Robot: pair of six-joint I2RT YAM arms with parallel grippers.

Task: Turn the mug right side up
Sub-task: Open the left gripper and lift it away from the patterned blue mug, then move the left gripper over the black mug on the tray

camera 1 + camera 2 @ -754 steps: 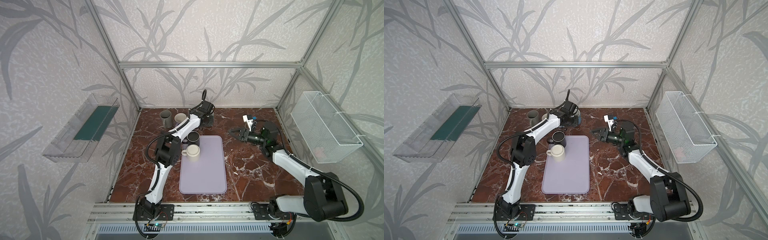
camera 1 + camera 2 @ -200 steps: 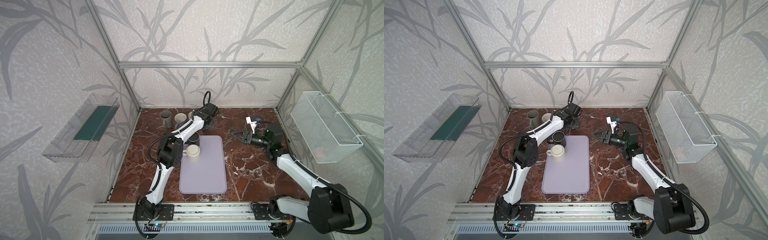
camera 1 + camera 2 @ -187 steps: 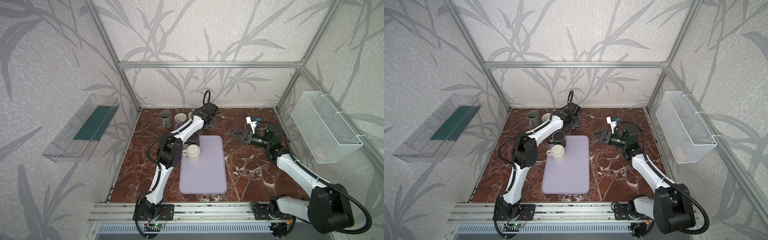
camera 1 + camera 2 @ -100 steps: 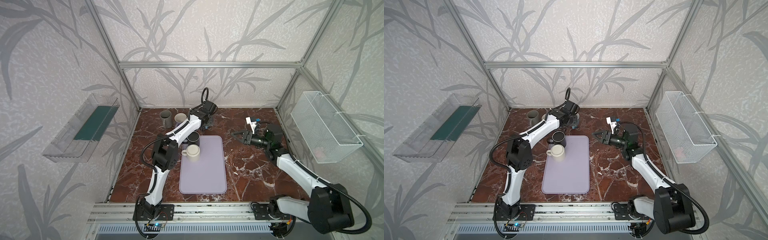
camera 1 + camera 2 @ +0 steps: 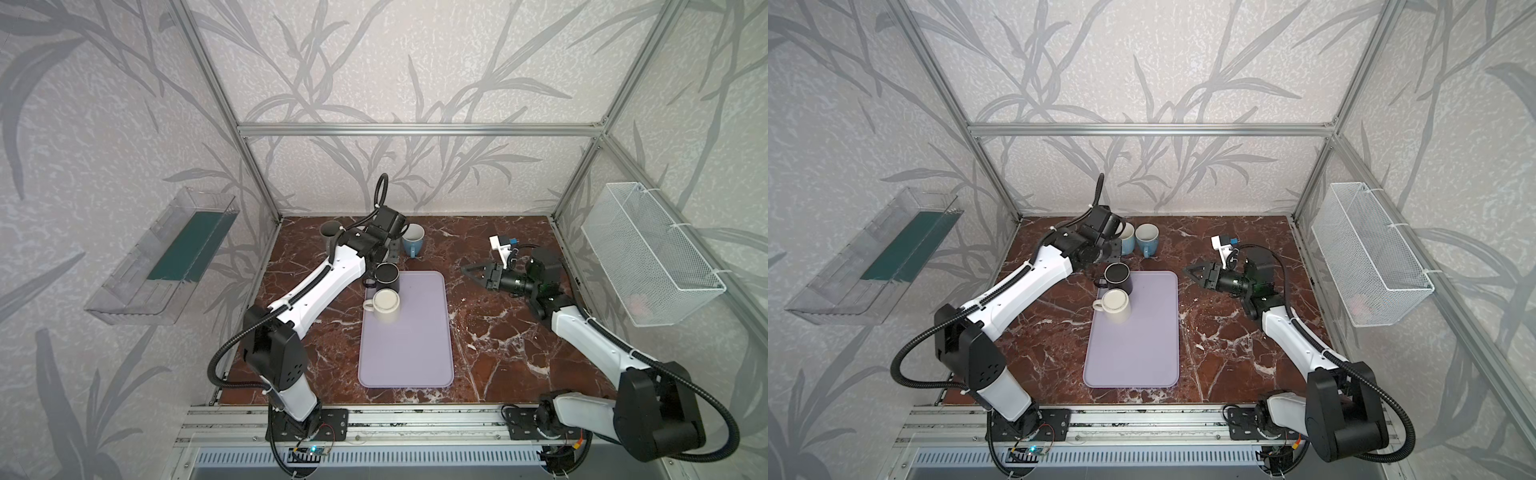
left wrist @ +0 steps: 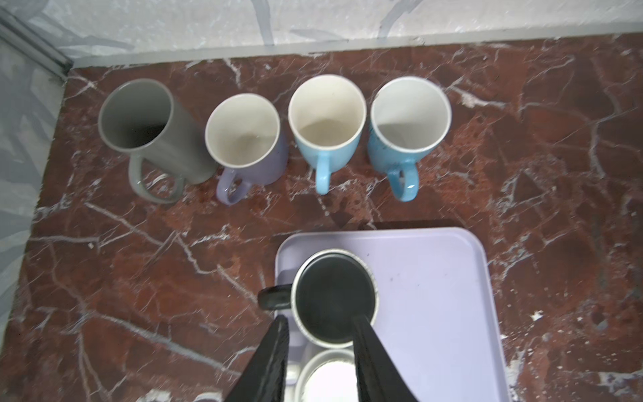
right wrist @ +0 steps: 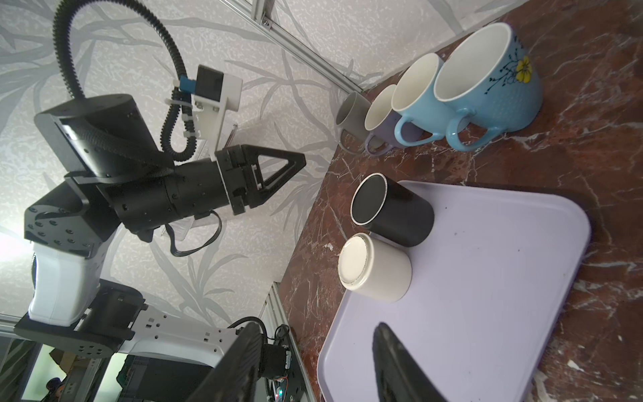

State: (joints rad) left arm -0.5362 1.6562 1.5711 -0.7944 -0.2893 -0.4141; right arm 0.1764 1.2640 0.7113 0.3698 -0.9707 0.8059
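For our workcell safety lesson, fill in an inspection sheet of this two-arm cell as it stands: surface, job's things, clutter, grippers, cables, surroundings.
Surface: marble table with a lilac tray in the middle.
Job's things: black mug and cream mug, both upside down at the tray's far left corner.
Clutter: upright in a row by the back wall: grey mug, lilac mug, light blue mug, flowered blue mug.
Grippers: left gripper hovers above the black mug, jaws apart, empty; right gripper in the air right of the tray, jaws apart, empty.
Cables: black ribbed hose loops over the left wrist, clear of the mugs.
Surroundings: clear bin on the left wall; wire basket on the right wall.
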